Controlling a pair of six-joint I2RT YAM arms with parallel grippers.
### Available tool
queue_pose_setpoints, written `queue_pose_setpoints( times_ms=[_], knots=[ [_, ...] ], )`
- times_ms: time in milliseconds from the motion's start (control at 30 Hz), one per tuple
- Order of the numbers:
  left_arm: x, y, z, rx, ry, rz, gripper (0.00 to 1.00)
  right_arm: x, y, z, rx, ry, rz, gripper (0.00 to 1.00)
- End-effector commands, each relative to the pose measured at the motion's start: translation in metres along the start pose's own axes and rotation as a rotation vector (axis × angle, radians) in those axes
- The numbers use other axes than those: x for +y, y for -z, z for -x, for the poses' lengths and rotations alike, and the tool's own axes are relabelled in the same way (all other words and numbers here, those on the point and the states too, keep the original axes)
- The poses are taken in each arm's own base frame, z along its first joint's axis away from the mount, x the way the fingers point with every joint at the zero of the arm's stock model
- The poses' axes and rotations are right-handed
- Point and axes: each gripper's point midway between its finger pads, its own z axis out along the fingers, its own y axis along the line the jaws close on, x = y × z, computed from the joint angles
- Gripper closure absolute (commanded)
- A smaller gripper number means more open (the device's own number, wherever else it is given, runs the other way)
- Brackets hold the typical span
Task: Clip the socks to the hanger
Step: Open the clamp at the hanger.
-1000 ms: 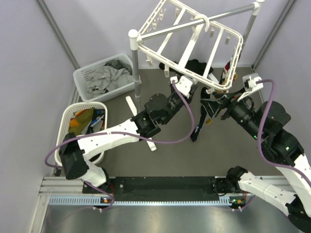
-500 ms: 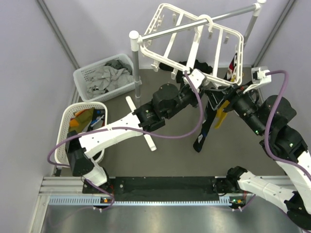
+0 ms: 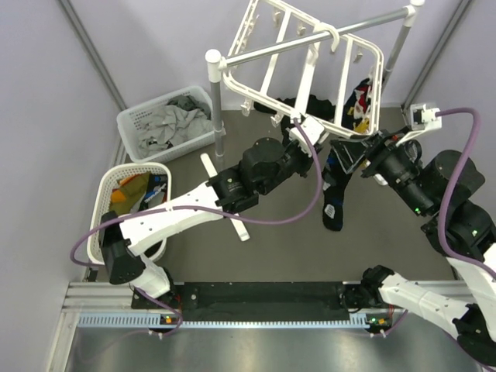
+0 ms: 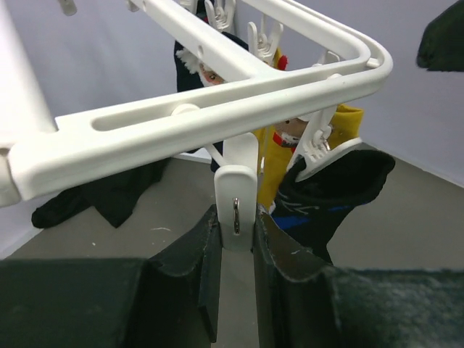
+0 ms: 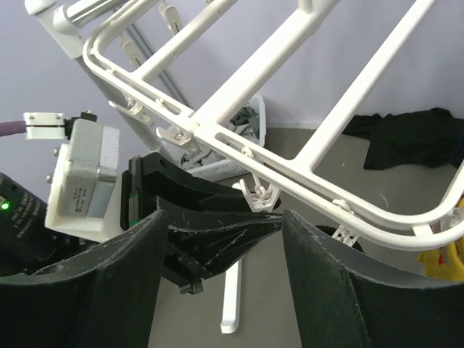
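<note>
The white hanger (image 3: 379, 70) hangs tilted from the grey pole. My left gripper (image 3: 312, 138) reaches up under its near bar and is shut on a white clip tab (image 4: 235, 206). Beside that clip, a dark sock (image 3: 335, 203) with blue marks hangs from a corner clip; in the left wrist view this sock (image 4: 333, 188) hangs in front of a yellow sock (image 4: 272, 156). A multicoloured sock (image 3: 359, 99) hangs further back. My right gripper (image 3: 346, 155) stands open just right of the dark sock. In its wrist view the right gripper (image 5: 225, 215) holds nothing.
A grey pole rack (image 3: 215, 101) carries the hanger. A white basket (image 3: 128, 116) of grey cloths stands at the back left. A second basket (image 3: 105, 194) with coloured socks is nearer. A black garment (image 3: 310, 105) lies on the floor under the hanger.
The hanger is tilted about as before, my left gripper still shut on its clip. The dark sock now hangs free from the corner clip. My right gripper has risen a little.
</note>
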Motion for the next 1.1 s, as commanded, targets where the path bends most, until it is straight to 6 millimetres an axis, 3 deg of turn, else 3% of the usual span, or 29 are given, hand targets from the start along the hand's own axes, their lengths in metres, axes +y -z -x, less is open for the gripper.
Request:
queue_pose_setpoints(
  times_ms=[0,167,367,433,833,1067],
  knots=[
    [0.009,0.022,0.021,-0.041,-0.002,0.019,1.00,0.007,-0.010,-0.009,0.044,-0.037,0.022,0.37],
    [0.012,0.031,0.021,-0.030,-0.017,0.018,1.00,0.009,-0.021,-0.021,0.075,-0.062,0.033,0.39],
    [0.000,0.037,0.021,-0.039,-0.043,-0.062,1.00,0.007,-0.034,-0.033,0.083,-0.084,0.027,0.40],
    [-0.004,0.038,0.013,-0.006,-0.055,-0.089,1.00,0.006,-0.038,-0.035,0.085,-0.083,0.021,0.40],
    [-0.021,0.033,0.022,-0.025,-0.049,-0.175,1.00,-0.010,-0.048,-0.027,0.008,-0.111,-0.047,0.43],
    [-0.029,0.028,0.025,-0.028,-0.039,-0.210,1.00,-0.007,-0.051,-0.018,-0.024,-0.099,-0.029,0.44]
  ],
)
